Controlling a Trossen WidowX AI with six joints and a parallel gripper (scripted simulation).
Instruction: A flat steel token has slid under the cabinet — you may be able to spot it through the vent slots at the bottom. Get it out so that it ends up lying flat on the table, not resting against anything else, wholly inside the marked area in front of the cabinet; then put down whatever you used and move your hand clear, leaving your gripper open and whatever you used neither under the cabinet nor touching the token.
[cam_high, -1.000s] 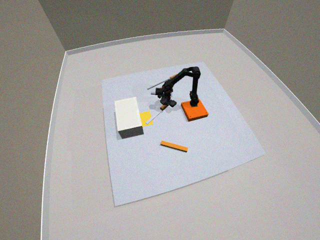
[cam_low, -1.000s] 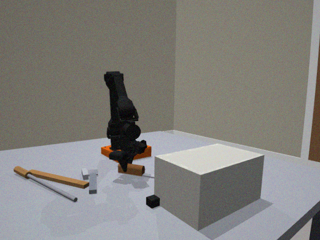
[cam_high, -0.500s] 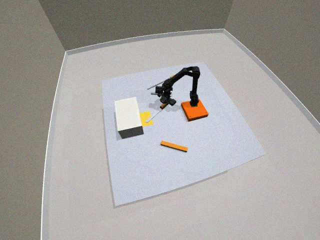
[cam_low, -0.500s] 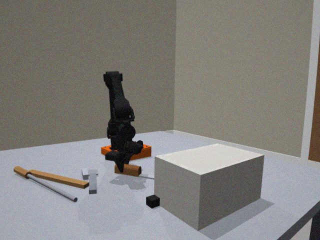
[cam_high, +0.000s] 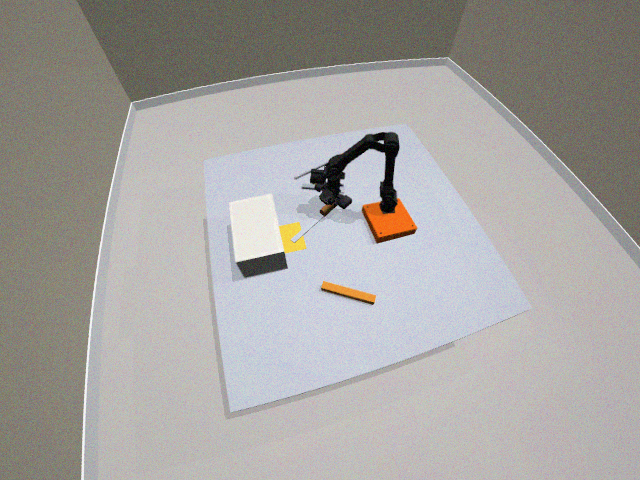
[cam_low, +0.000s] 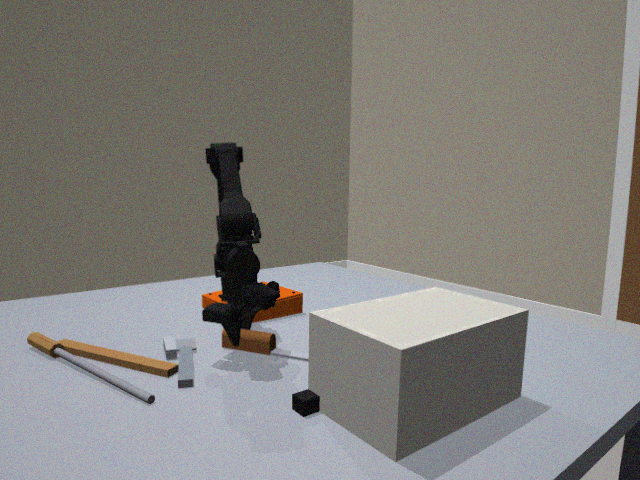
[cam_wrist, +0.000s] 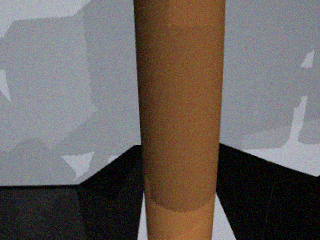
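Note:
The white cabinet (cam_high: 255, 227) (cam_low: 356, 372) stands on the table. The yellow marked area (cam_high: 298, 246) lies along its front. My gripper (cam_high: 336, 202) (cam_low: 238, 336) (cam_wrist: 175, 152) is shut on the round wooden handle (cam_high: 326, 209) (cam_low: 261, 342) (cam_wrist: 180, 100) of a tool, above the table between the arm's base and the cabinet. The tool's thin steel blade (cam_high: 311, 224) (cam_low: 290, 355) slants towards the cabinet, its flat tip over the yellow area in the top view. Whether the tip touches the table cannot be told. The token and the vent slots are not visible.
A grey rod with a wooden handle (cam_low: 103, 374), a wooden bar (cam_low: 118, 357) and a grey angled piece (cam_low: 186, 366) lie to one side. A black cube (cam_low: 305, 402) sits near the cabinet. An orange bar (cam_high: 348, 292) lies on the opposite side. The arm's base (cam_high: 388, 222) is orange.

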